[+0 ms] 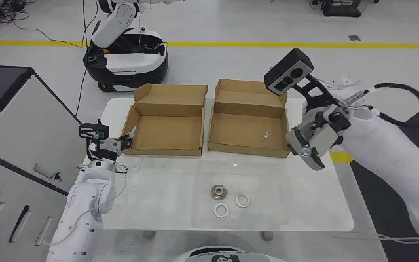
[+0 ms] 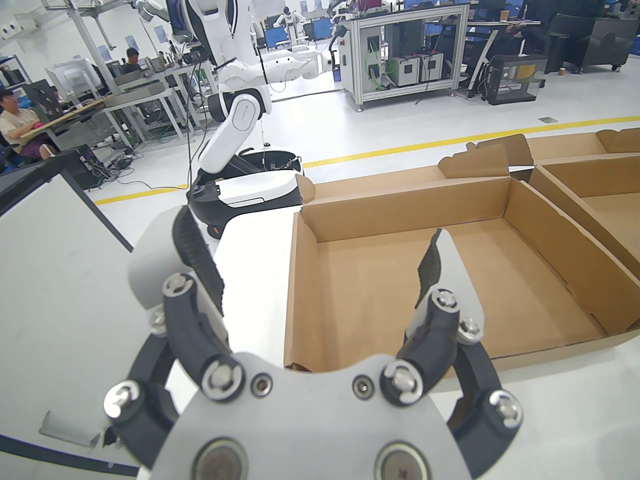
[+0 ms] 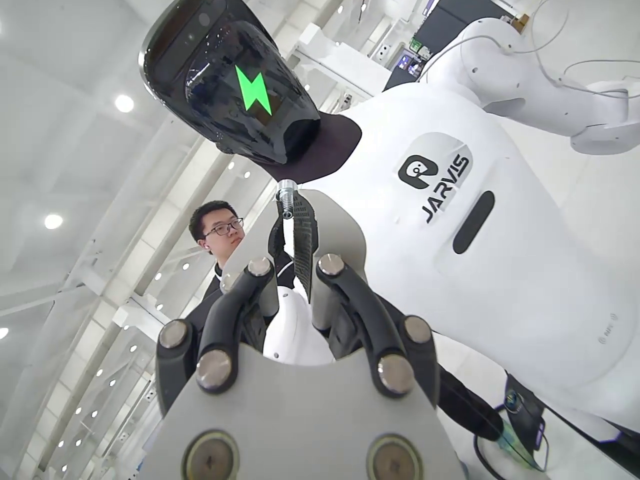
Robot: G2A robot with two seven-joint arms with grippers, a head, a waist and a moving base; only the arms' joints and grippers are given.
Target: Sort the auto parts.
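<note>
On a white table in a bright robotics workshop, two open cardboard boxes sit side by side along the far half, flaps folded back. The right box holds a lone bolt on its floor, toward the near-right corner; the left box stands just beside it, the two nearly touching. Three loose parts lie on the bare tabletop on the near side, in front of the gap between the boxes: a metal flanged piece, a right-hand white ring just beside it, and a nearer white ring close to the table's near edge. The left gripper hovers at the near-left corner of the left box, its jaws spread wide and gripping nothing, one finger on the table side of the box wall, the other on the box side. The right gripper is held high off the table, just right of the right box and tilted upward, its jaws pinched tight on a small threaded screw that pokes out past the fingertips. Beyond the table's far-left corner, another white robot on a dark wheeled base stands on the grey floor, beside a yellow floor line.
</note>
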